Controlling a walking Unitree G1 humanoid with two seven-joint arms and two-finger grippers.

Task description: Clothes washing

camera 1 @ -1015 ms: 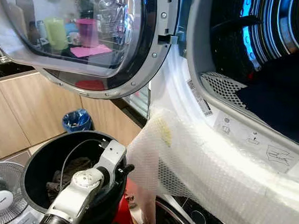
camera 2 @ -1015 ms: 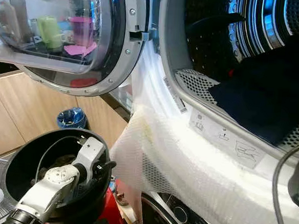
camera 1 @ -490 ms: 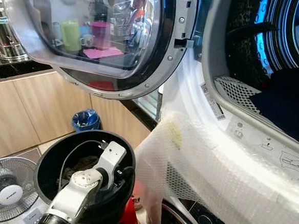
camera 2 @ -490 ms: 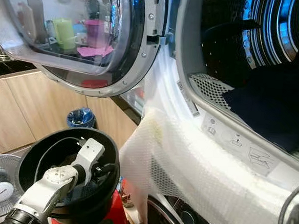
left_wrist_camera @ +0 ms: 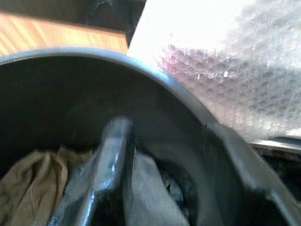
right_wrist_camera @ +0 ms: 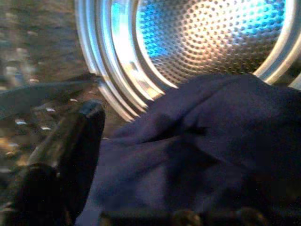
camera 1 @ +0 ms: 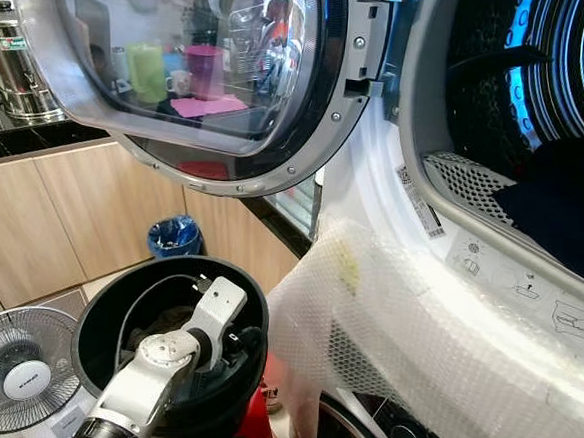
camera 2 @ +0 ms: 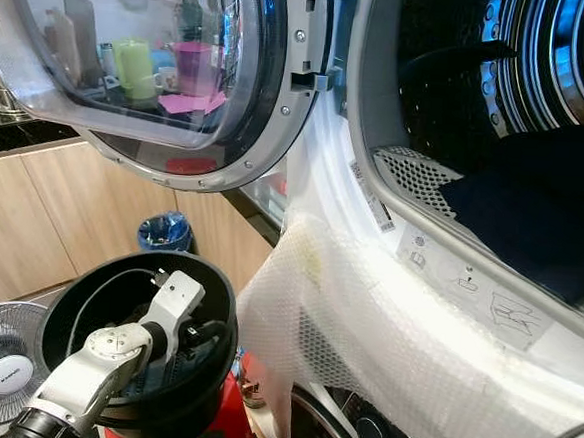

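Clothing of dark navy cloth (right_wrist_camera: pixel 197 150) is seen heaped in the steel drum (right_wrist_camera: pixel 207 37) of the washing machine, sagging over the drum's lower lip toward the opening; no clear long axis can be made out in the crumpled heap. More clothes, tan and grey pieces (left_wrist_camera: pixel 28 188), are seen low in the black round bin (camera 1: pixel 100 306) that stands before the machine.

The right tool (right_wrist_camera: pixel 94 188) is moving in front of the drum's opening, one black finger (right_wrist_camera: pixel 75 141) seen clear of the navy cloth; whether anything is gripped cannot be told. The left tool (left_wrist_camera: pixel 155 188) is lowered into the bin, its fingers spread apart, one finger (left_wrist_camera: pixel 110 160) touching the grey piece, nothing pinched between them.

The machine's front below the opening is draped in bubble wrap (camera 1: pixel 433 349), which hangs just beside the bin's rim. The glass door (camera 1: pixel 192 72) is swung wide to the left, above the bin. Wooden cabinets (camera 1: pixel 41 222) under a dark counter (camera 1: pixel 17 135), a small blue bin (camera 1: pixel 175 236) and a floor fan (camera 1: pixel 16 370) are found beyond.
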